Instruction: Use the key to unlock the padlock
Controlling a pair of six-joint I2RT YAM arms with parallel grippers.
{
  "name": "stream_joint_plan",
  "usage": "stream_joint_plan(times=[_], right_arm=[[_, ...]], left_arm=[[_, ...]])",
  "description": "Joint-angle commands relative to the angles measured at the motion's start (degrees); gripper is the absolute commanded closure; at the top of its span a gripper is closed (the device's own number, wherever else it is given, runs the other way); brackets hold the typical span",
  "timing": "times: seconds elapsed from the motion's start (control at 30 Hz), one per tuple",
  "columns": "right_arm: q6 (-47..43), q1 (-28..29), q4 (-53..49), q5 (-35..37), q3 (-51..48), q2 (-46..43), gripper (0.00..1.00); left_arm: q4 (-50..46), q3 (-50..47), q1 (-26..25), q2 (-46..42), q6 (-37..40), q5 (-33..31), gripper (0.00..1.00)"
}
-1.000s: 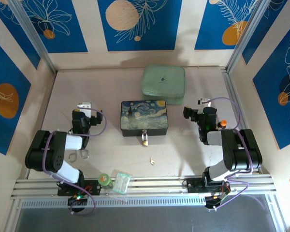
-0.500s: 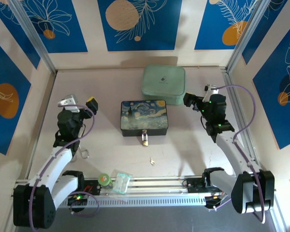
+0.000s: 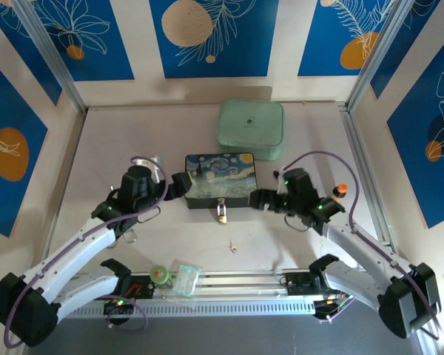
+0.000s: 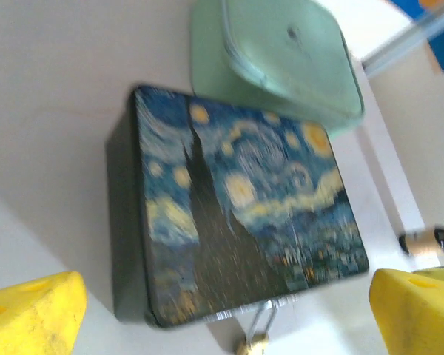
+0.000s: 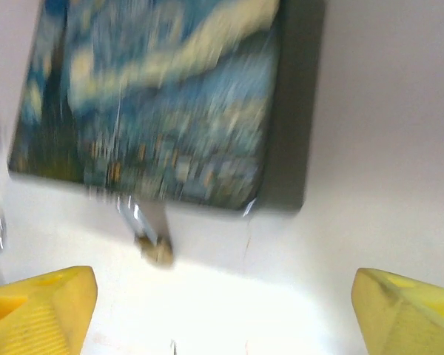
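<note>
A: Overhead: padlock hangs at box front. Key lies on table near it, apart.
B: Wrist views: left gripper and right gripper both spread wide, flanking box.

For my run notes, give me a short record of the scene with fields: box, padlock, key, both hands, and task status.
painted box: middle of the table, lid shut
padlock: at the painted box's near edge, shackle at its latch
key: flat on the table, apart from the padlock on its near side, untouched
left hand: open, empty, beside the painted box's left side
right hand: open, empty, by the painted box's right near corner
status: key not yet picked up
</note>
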Motion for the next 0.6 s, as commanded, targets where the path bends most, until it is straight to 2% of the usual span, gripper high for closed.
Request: stream_joint_plan(times=[0.0, 0.13, 0.23, 0.37, 0.57], right_arm=[[6.03, 9.73, -5.10, 8.95, -2.56, -0.35, 0.14], [11.18, 20.75, -5.58, 13.71, -2.84, 0.94, 0.23], [14.16, 26.06, -5.50, 14.08, -2.23, 4.15, 0.31], [15.07, 30.91, -2.79, 13.25, -1.65, 9.60, 0.36], [15.81, 35.12, -0.85, 14.02, 0.94, 16.67, 0.49]], left_arm=[[-6.20, 0.93, -5.37, 0.30, -4.68, -3.07, 0.04], [-5.09, -1.06, -11.85, 1.46, -9.73, -5.85, 0.06], [-2.08, -3.12, -16.42, 3.42, -12.95, -7.21, 0.09], [-2.13, -2.73, -20.68, 6.47, -14.58, -9.51, 0.11], [1.03, -5.86, -21.55, 5.58, -18.74, -9.97, 0.17]])
